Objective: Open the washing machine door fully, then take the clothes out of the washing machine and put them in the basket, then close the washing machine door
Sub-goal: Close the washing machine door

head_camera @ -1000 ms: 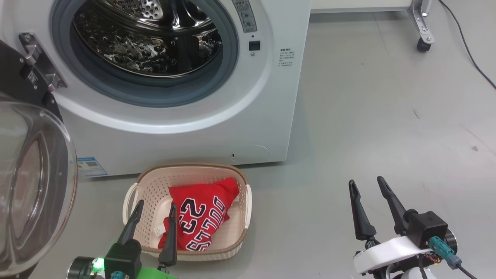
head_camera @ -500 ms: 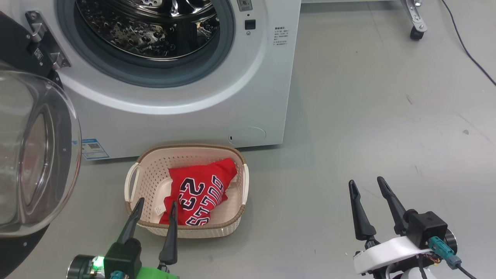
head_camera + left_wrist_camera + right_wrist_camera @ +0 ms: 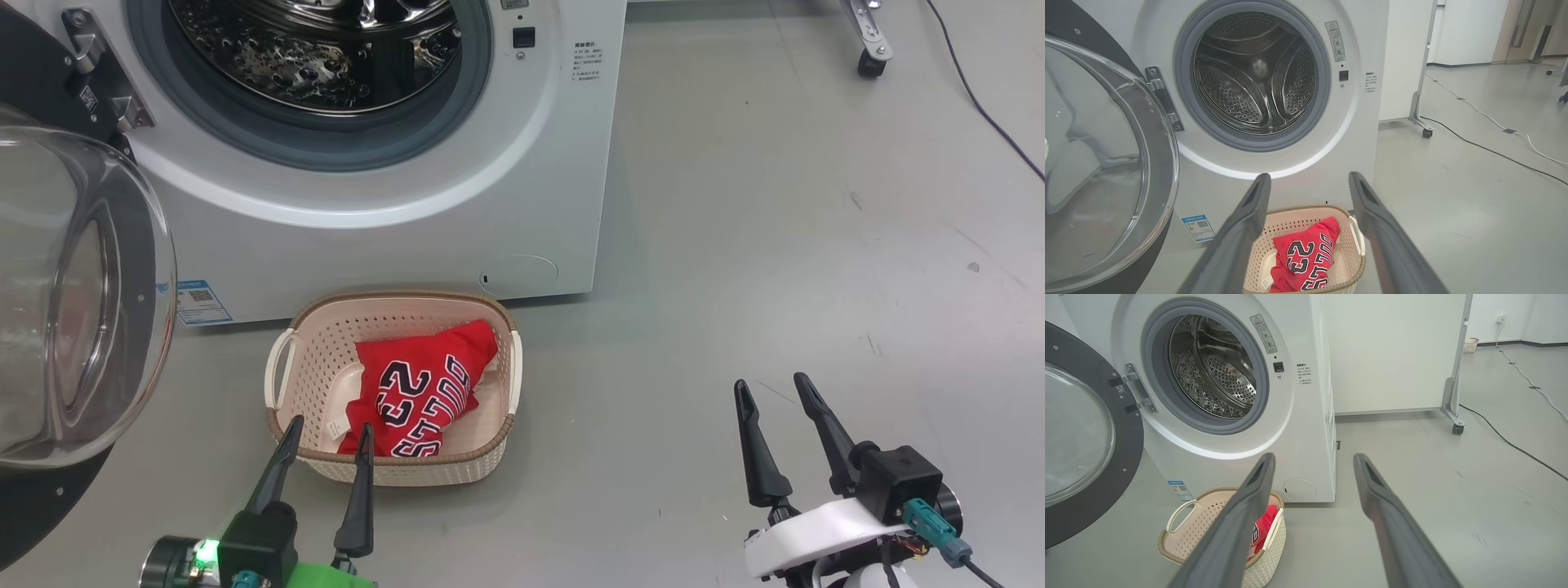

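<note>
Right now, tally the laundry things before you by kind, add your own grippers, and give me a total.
Washing machine: 1
Washing machine door: 1
Basket: 1
Red lettered jersey: 1
Grippers, left gripper and right gripper: 2
Total: 6

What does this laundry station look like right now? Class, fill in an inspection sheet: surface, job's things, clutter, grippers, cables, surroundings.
Surface: grey floor, a few small marks.
Job's things: washer with door swung open to the left; drum looks empty; basket on the floor in front of the washer, red jersey inside.
Clutter: nothing seen.
Grippers: left gripper open, empty, on the near side of the basket; right gripper open, empty, over bare floor.
Cables: black cable on the floor at far right; white cable beyond it.
Surroundings: white panel on a castor stand beside the washer.
</note>
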You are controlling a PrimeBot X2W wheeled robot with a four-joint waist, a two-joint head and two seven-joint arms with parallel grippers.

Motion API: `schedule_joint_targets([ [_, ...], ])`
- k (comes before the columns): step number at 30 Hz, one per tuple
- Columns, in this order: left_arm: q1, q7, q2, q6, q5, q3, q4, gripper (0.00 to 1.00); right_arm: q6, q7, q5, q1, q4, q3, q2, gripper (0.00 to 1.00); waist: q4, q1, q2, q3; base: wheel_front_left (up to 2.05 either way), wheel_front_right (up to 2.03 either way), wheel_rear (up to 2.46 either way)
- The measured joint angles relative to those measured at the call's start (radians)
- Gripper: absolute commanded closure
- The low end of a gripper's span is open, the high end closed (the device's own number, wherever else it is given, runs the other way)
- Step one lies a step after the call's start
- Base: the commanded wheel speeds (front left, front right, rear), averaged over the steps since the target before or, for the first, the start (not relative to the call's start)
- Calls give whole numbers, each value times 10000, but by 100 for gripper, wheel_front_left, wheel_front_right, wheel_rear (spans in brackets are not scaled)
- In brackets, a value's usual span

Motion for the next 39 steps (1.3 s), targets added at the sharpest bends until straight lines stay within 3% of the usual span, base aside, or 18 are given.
schedule_joint_targets([
  [21, 1, 121, 6, 0, 0, -77, -2, 0, -90, 0, 0, 51, 73, -79, 4, 0, 156, 0, 0, -111, -1, 1, 0],
  [39, -14, 130, 4, 0, 19, -215, -82, 0, -153, 0, -42, 192, -82, -384, -4, 0, 1258, 0, 0, 78, 0, 0, 0],
])
